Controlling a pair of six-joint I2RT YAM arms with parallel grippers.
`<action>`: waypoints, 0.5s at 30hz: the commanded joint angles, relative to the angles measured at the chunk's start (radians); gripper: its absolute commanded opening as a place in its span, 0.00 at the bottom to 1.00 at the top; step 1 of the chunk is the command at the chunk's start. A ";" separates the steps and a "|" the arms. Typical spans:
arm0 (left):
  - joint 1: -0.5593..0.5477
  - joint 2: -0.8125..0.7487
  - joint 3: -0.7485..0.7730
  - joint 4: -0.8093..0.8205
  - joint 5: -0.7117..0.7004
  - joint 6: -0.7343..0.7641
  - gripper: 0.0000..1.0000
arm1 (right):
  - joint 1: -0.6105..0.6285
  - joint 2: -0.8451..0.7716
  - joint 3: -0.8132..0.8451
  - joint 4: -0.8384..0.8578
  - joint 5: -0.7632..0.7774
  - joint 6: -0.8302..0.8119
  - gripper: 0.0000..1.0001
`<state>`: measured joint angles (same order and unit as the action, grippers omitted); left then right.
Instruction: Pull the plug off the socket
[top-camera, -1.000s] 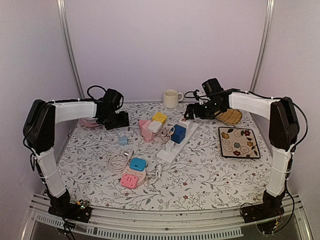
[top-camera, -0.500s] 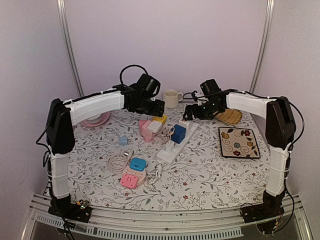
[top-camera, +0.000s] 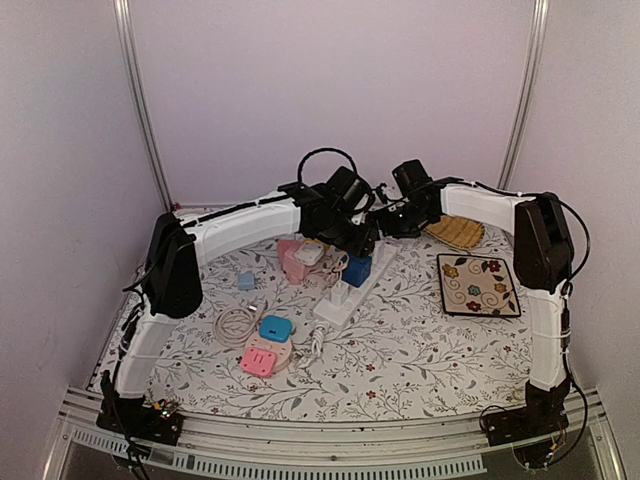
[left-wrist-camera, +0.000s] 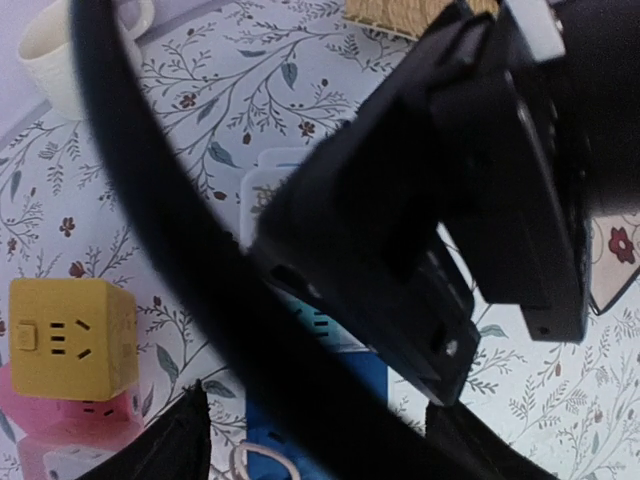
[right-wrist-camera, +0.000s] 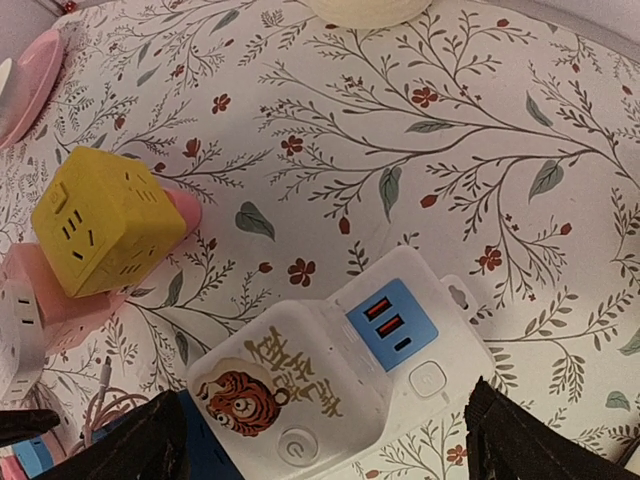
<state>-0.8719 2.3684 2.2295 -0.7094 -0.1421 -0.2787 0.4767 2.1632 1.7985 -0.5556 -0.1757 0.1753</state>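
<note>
A white power strip lies at the table's centre with a blue plug and a small white plug in it. In the right wrist view its far end has a blue USB panel, and a white plug with a tiger print sits beside that. My right gripper hangs open above the tiger plug, fingertips wide on either side. My left gripper is also open, just over the blue plug. The right gripper is close against it and fills the left wrist view.
A yellow cube socket rests on a pink socket left of the strip. Nearer are a round pink socket with a light-blue plug, a coiled white cable and a small blue adapter. On the right are a floral tile and a woven coaster. A mug stands at the back.
My left arm has swung from the far left of the table across to the centre, over the power strip. The right gripper has shifted only slightly.
</note>
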 joint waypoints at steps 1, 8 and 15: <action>-0.018 0.046 0.041 -0.048 0.048 0.029 0.73 | -0.008 0.006 0.032 -0.021 0.051 -0.015 0.99; -0.020 0.071 0.035 -0.051 0.058 0.033 0.72 | -0.075 -0.024 -0.015 -0.017 0.019 0.057 0.99; -0.014 0.094 0.030 -0.051 0.051 0.030 0.71 | -0.082 -0.044 -0.048 -0.011 0.025 0.052 0.99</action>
<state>-0.8864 2.4317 2.2471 -0.7349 -0.1013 -0.2531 0.3882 2.1628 1.7737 -0.5751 -0.1490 0.2134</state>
